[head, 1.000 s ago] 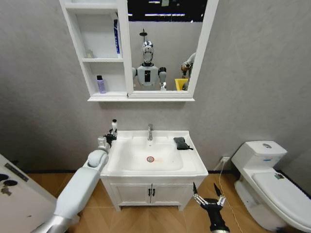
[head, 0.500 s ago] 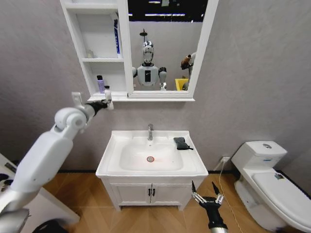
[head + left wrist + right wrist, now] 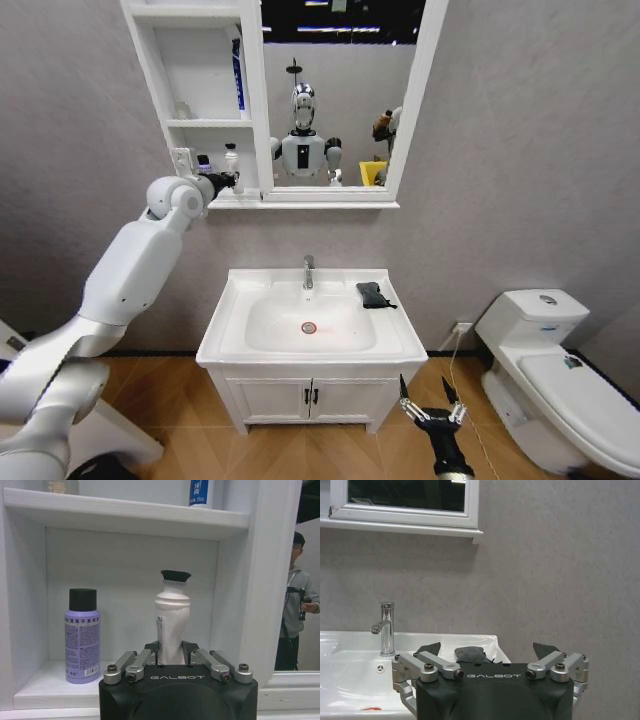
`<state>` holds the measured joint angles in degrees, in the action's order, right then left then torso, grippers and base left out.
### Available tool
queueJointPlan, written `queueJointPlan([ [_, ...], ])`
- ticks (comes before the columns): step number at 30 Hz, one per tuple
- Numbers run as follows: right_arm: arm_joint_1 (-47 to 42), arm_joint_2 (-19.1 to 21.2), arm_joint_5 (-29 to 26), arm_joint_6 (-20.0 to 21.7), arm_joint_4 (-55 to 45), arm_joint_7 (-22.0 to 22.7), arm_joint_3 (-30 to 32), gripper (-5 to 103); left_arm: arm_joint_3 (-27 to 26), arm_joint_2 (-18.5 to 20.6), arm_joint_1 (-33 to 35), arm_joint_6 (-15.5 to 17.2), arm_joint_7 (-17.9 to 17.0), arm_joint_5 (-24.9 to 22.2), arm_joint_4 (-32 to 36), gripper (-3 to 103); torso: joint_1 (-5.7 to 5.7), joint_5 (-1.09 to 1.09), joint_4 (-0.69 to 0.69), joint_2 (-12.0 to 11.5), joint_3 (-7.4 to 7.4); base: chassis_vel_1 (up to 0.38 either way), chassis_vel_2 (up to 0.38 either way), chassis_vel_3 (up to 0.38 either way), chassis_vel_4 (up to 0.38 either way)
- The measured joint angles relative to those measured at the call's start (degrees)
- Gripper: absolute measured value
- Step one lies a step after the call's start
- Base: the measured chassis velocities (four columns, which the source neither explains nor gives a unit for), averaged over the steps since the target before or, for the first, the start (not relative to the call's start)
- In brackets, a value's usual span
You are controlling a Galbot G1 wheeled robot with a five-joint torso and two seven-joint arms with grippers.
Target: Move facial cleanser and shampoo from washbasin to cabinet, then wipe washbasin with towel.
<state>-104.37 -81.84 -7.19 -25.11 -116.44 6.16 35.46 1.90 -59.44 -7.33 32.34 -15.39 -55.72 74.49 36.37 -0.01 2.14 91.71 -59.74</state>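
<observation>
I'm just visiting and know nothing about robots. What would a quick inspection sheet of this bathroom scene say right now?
Surface: washbasin rim bare apart from the towel by the tap.
Job's things: white bottle upright on the cabinet bottom shelf, beside a purple bottle.
Clutter: blue tube on the shelf above.
Grippers: left gripper closed on the white bottle; right gripper open, low before the vanity.
Cables: one from a wall socket.
Surroundings: mirror, toilet, wood floor.

Bathroom: washbasin (image 3: 228,345) w/ tap (image 3: 308,271), mirror (image 3: 335,95), toilet (image 3: 555,375), shelf cabinet (image 3: 195,100).
</observation>
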Motion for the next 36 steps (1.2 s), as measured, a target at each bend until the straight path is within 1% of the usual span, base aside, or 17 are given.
queueJointPlan([
  [4,0.3,0.0,-0.4,0.0,0.0,0.0,0.4,100,-0.3,-1.5,-1.5,-1.0,1.6,2.5,-4.0,24,0.00,0.01,-0.02,0.0,0.00,0.000,0.000,0.000,0.000],
  [8,0.3,0.0,-0.5,0.0,0.1,0.0,0.4,100,-0.2,-2.4,-2.5,-1.4,2.4,3.4,-6.2,24,0.00,0.01,-0.01,0.0,0.00,0.000,0.000,0.000,0.000],
  [10,0.4,0.0,-0.7,-0.1,0.3,0.1,0.6,100,-0.2,-3.5,-3.3,-1.8,3.5,4.5,-8.4,24,0.00,0.01,-0.02,0.0,0.01,0.000,0.000,0.000,0.000],
  [15,0.5,0.2,-1.0,-0.3,0.8,0.1,0.9,100,0.0,-4.6,-4.0,-2.1,4.3,5.3,-9.9,24,0.00,0.01,-0.03,0.0,0.01,0.000,0.000,0.000,0.000],
  [19,0.5,0.3,-1.1,-1.2,1.5,0.3,1.1,100,0.1,-4.9,-4.0,-3.1,6.5,7.0,-10.6,23,0.00,0.02,-0.02,0.0,0.01,0.000,0.000,0.000,0.000],
  [20,0.4,0.3,-1.1,-1.4,1.7,0.3,1.1,100,0.1,-4.8,-3.8,-3.2,6.8,7.2,-10.7,28,-0.01,0.02,-0.02,0.0,0.01,0.000,0.000,0.000,0.000],
  [21,0.4,0.3,-1.1,-1.4,1.7,0.3,1.1,100,0.1,-4.8,-3.8,-3.2,6.8,7.2,-10.7,28,-0.01,0.02,-0.02,0.0,0.01,0.000,0.000,0.000,0.000],
  [22,0.4,0.3,-1.1,-1.7,2.1,0.3,1.1,100,0.1,-4.7,-3.5,-3.4,7.1,7.6,-10.7,34,-0.01,0.00,-0.01,0.0,0.01,0.000,0.000,0.000,0.000],
  [23,0.4,0.3,-1.1,-1.7,2.1,0.3,1.1,100,0.1,-4.7,-3.5,-3.4,7.1,7.6,-10.7,34,-0.01,0.00,-0.01,0.0,0.01,0.000,0.000,0.000,0.000],
  [25,0.5,0.3,-1.1,-1.8,2.5,0.3,1.0,100,0.0,-4.5,-3.0,-3.5,7.3,7.9,-10.7,45,-0.01,0.01,-0.01,0.0,0.01,0.000,0.000,0.000,0.000],
  [26,0.5,0.3,-1.1,-1.8,2.5,0.3,1.0,100,0.0,-4.5,-3.0,-3.5,7.3,7.9,-10.7,45,-0.01,0.01,-0.01,0.0,0.01,0.000,0.000,0.000,0.000],
  [29,0.8,0.3,-1.2,-1.8,2.8,0.3,0.9,100,-0.2,-4.2,-2.5,-3.5,7.5,8.3,-10.0,62,-0.01,0.01,-0.02,0.0,0.01,0.000,0.000,0.000,0.000],
  [30,0.8,0.3,-1.2,-1.8,2.8,0.3,0.9,100,-0.2,-4.2,-2.5,-3.5,7.5,8.3,-10.0,62,-0.01,0.01,-0.02,0.0,0.01,0.000,0.000,0.000,0.000],
  [32,0.9,0.3,-1.3,-1.8,3.0,0.3,0.8,100,-0.3,-3.3,-1.6,-3.4,7.1,8.2,-8.2,73,-0.01,0.02,-0.03,0.0,0.01,0.000,0.000,0.000,0.000],
  [33,0.9,0.3,-1.3,-1.8,3.0,0.3,0.8,100,-0.3,-3.3,-1.6,-3.4,7.1,8.2,-8.2,73,-0.01,0.02,-0.03,0.0,0.01,0.000,0.000,0.000,0.000],
  [35,1.0,0.3,-1.3,-1.8,3.3,0.3,0.7,100,-0.9,-1.7,0.7,-3.2,6.3,7.2,-4.4,85,0.00,0.01,-0.02,0.0,0.01,0.000,0.000,0.000,0.000],
  [36,1.0,0.2,-1.3,-1.7,3.4,0.4,0.6,100,-1.6,-0.2,3.2,-3.6,6.3,6.2,-0.4,89,0.00,0.01,-0.02,0.0,0.01,0.000,0.000,0.000,0.000],
])
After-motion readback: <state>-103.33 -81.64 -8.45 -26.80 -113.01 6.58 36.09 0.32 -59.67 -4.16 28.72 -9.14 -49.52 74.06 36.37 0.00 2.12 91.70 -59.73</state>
